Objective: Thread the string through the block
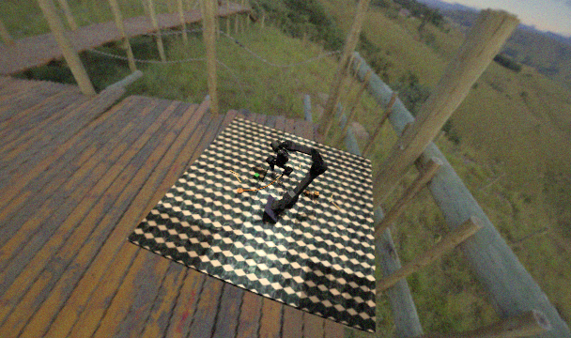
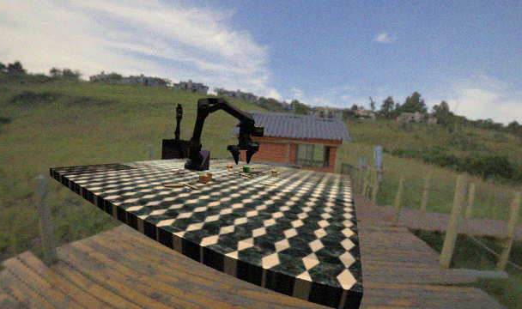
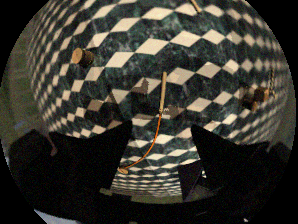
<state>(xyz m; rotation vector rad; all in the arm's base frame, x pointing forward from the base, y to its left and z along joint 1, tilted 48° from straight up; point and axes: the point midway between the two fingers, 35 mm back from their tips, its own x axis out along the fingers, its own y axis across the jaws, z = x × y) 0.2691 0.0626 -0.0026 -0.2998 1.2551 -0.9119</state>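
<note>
The stick (image 3: 163, 92) lies on the table at the end of the orange string (image 3: 156, 142) (image 1: 262, 188). The string curves to the round button (image 3: 123, 170) (image 1: 239, 191) (image 2: 229, 166). My gripper (image 3: 161, 125) (image 2: 243, 163) is open and empty, pointing down above the table. In the wrist view the string passes between the fingertips and the stick lies just beyond them. The wooden block (image 1: 316, 193) (image 2: 205, 178) (image 3: 261, 95) stands on the table, at the right edge of the wrist view. Its hole cannot be made out.
A green cube (image 1: 256, 176) (image 2: 246, 169) stands near the string. A small wooden cylinder (image 2: 274, 173) (image 3: 82, 57) stands at the upper left of the wrist view. Loose sticks lie near the button (image 1: 235, 176), beyond the stick (image 3: 195, 5) and near the block (image 2: 173, 185).
</note>
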